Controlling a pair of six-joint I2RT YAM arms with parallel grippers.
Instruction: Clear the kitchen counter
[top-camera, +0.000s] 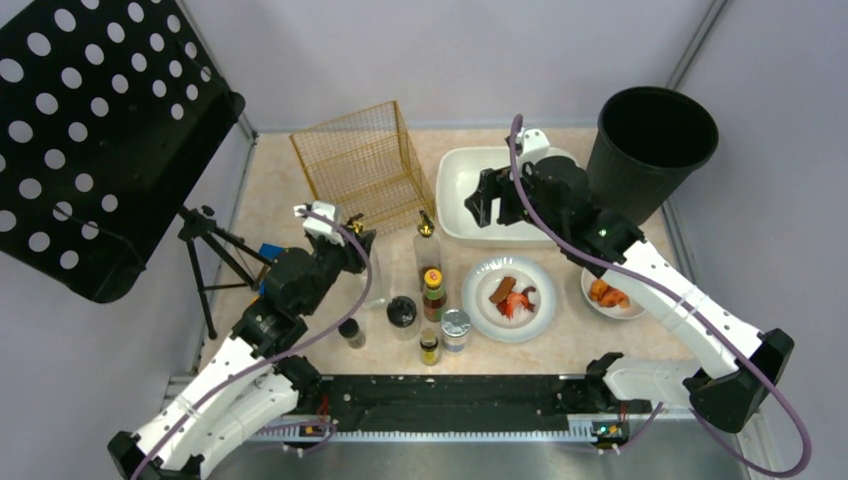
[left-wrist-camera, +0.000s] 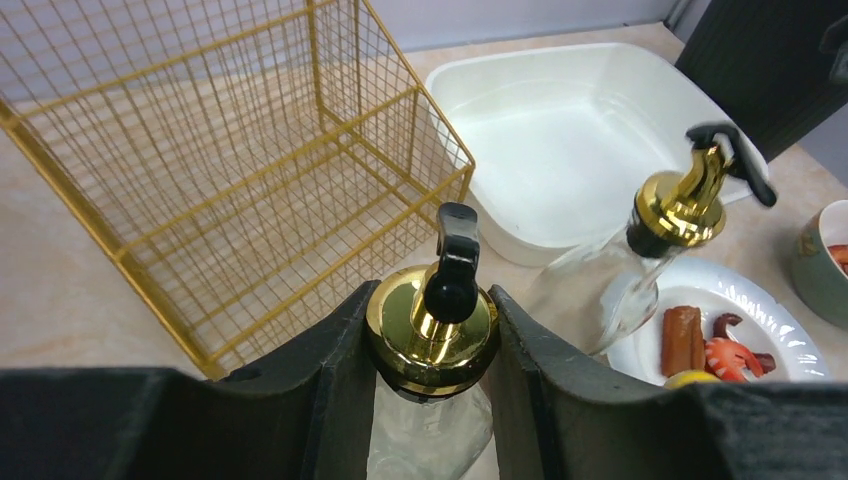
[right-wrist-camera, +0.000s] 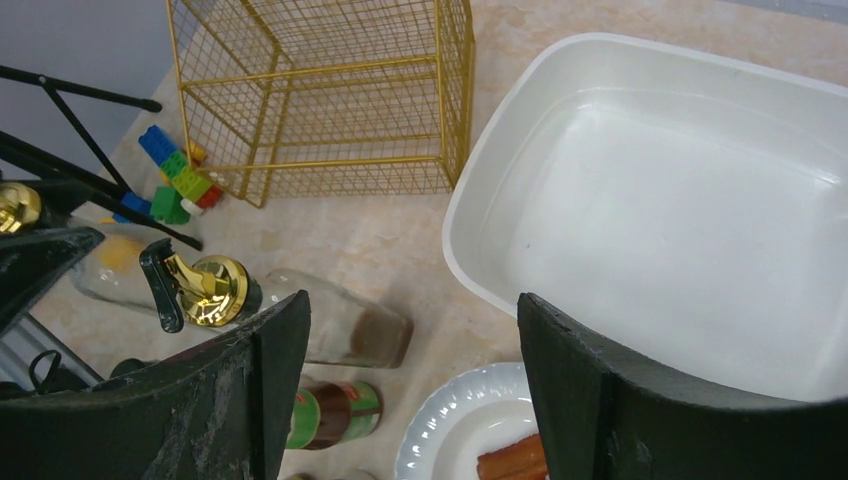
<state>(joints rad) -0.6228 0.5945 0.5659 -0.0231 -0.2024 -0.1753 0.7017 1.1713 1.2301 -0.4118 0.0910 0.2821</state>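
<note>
The kitchen counter (top-camera: 275, 195) is pale beige marble. My left gripper (top-camera: 345, 238) is shut on the gold cap of a clear glass pump bottle (left-wrist-camera: 432, 335), which stands upright between the fingers (left-wrist-camera: 335, 380), just in front of the gold wire basket (left-wrist-camera: 230, 170). My right gripper (top-camera: 485, 208) hangs open and empty over the near left edge of the white tub (top-camera: 470, 185). In the right wrist view the gripper (right-wrist-camera: 412, 300) spans the tub's rim (right-wrist-camera: 480, 270) and a white plate (right-wrist-camera: 450, 425).
A second glass pump bottle (top-camera: 427, 248), a sauce bottle (top-camera: 433, 293), jars and a tin (top-camera: 456, 328) stand mid-counter. The plate of food (top-camera: 535, 315), a bowl (top-camera: 610, 295), a black bin (top-camera: 650, 140), a tripod (top-camera: 215, 260) and toy bricks (right-wrist-camera: 175, 180) surround them.
</note>
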